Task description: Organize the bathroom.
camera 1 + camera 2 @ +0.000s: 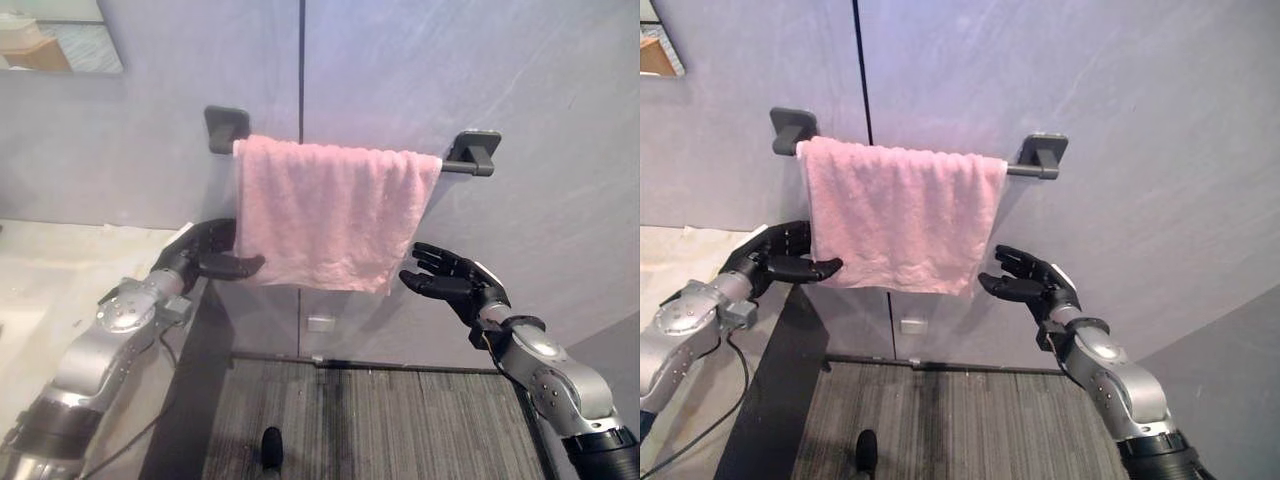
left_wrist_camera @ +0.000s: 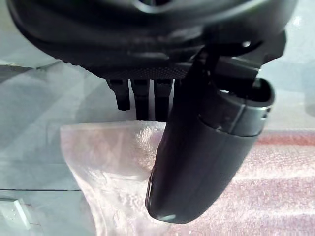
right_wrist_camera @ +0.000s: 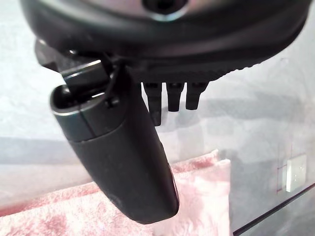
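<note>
- Hanging over the dark towel bar (image 1: 455,165) on the grey wall (image 1: 520,90), the pink towel (image 1: 330,215) sits bunched toward the bar's left end.
- My left hand (image 1: 205,255) is at its lower left corner, fingers behind the cloth, thumb in front, so I can't tell the grip.
- My right hand (image 1: 455,280) hovers open just off the right edge; I'd pinch both corners evenly, then ease it centred.

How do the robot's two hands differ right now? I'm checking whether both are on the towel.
The left hand is at the pink towel's lower left corner, thumb in front of the cloth and fingers behind it. The right hand hangs just off the towel's lower right corner, apart from the cloth, fingers loosely spread. Both are at the height of the towel's bottom edge.
</note>
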You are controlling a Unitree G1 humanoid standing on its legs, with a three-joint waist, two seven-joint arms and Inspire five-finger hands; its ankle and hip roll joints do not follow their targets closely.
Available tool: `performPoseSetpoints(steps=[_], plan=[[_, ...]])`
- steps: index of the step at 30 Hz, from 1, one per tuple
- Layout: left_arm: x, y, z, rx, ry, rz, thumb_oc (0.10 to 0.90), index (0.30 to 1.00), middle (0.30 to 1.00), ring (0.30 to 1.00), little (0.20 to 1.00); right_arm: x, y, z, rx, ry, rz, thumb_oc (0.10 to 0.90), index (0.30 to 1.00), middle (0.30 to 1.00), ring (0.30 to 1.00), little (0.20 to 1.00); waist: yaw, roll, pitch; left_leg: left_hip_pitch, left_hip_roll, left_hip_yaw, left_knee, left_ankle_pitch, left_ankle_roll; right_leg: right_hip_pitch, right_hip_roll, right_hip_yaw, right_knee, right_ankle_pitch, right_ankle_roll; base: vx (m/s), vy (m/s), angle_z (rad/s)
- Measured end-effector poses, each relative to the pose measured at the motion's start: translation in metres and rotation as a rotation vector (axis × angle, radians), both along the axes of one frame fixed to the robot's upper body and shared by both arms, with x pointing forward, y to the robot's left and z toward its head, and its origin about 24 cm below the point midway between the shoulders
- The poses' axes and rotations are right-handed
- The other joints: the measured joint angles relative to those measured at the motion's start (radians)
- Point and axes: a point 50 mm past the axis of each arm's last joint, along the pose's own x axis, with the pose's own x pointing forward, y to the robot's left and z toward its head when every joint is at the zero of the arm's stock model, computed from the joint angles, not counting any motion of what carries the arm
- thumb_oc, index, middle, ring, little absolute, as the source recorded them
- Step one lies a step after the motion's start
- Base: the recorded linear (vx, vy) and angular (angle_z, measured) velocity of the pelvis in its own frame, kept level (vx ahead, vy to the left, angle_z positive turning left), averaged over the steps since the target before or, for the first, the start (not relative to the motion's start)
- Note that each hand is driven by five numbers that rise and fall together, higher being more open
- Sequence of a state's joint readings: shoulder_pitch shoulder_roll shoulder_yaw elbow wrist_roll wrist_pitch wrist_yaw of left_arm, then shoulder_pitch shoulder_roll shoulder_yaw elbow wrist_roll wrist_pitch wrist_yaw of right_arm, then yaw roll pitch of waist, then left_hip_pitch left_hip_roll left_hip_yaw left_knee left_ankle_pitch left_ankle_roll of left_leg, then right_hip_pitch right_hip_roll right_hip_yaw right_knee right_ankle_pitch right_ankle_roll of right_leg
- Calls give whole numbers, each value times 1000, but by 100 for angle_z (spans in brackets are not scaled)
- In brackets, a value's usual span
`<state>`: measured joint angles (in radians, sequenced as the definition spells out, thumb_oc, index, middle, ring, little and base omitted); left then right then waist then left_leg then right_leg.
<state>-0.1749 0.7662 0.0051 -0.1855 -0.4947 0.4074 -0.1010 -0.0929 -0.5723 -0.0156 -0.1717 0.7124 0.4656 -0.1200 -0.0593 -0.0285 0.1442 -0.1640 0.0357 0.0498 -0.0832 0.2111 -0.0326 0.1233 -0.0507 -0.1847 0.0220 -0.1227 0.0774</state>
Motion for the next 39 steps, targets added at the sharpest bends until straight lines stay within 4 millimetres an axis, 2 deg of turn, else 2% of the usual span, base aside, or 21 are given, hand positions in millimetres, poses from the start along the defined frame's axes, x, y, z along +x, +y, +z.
performPoseSetpoints(steps=[6, 14, 20, 25, 31, 35, 39], plan=[[-3, -1, -7, 75, 118, -113, 800, 900, 900, 900, 900, 0, -1, 0, -2, 1, -10, 800, 900, 900, 900, 900, -1, 3, 2, 0, 3, 5, 0, 0, 0, -2, 1, 2, 0, 0, 0, 0, 0, 0], [-7, -7, -20, 91, 245, -197, 800, 900, 900, 900, 900, 0, 0, -1, 0, 2, -15, 800, 900, 900, 900, 900, -6, 8, 5, 1, 9, 24, 0, 2, -2, -12, 1, 19, 1, 1, 1, -9, 5, -6], [-11, -17, -36, 89, 338, -253, 800, 900, 900, 900, 900, -1, 9, -8, 57, 13, -22, 800, 900, 900, 900, 900, -29, 10, 6, 2, 12, 33, 0, 7, 3, -16, 1, 26, 4, 1, 1, -39, -14, -5], [-16, -30, -52, 51, 399, -295, 800, 900, 900, 900, 900, -7, 1, -19, -5, 53, -84, 800, 900, 900, 900, 900, -30, 19, 12, 8, 16, 41, 0, 2, -3, -19, 1, 30, 10, 1, 2, -53, -26, -5], [-27, -30, -65, 17, 436, -283, 800, 900, 900, 900, 900, -14, -10, -32, -67, 83, -196, 800, 900, 900, 900, 900, -32, 21, 12, 17, 25, 56, -1, 0, -5, -25, 4, 46, 13, 1, 2, -45, -17, -10], [-49, -36, -99, -48, 516, -238, 800, 900, 900, 900, 900, -27, -13, -55, -61, 141, -310, 800, 900, 900, 900, 900, -39, 22, 12, 17, 29, 67, -1, 0, -4, -35, 5, 55, 17, 1, 2, -62, -9, -9], [-74, -35, -130, -20, 620, -198, 800, 900, 900, 900, 900, -43, -16, -84, -60, 268, -392, 800, 900, 900, 900, 900, -49, 24, 13, 16, 32, 72, -1, -4, -8, -38, 5, 59, 15, 1, 2, -59, -2, -4]])
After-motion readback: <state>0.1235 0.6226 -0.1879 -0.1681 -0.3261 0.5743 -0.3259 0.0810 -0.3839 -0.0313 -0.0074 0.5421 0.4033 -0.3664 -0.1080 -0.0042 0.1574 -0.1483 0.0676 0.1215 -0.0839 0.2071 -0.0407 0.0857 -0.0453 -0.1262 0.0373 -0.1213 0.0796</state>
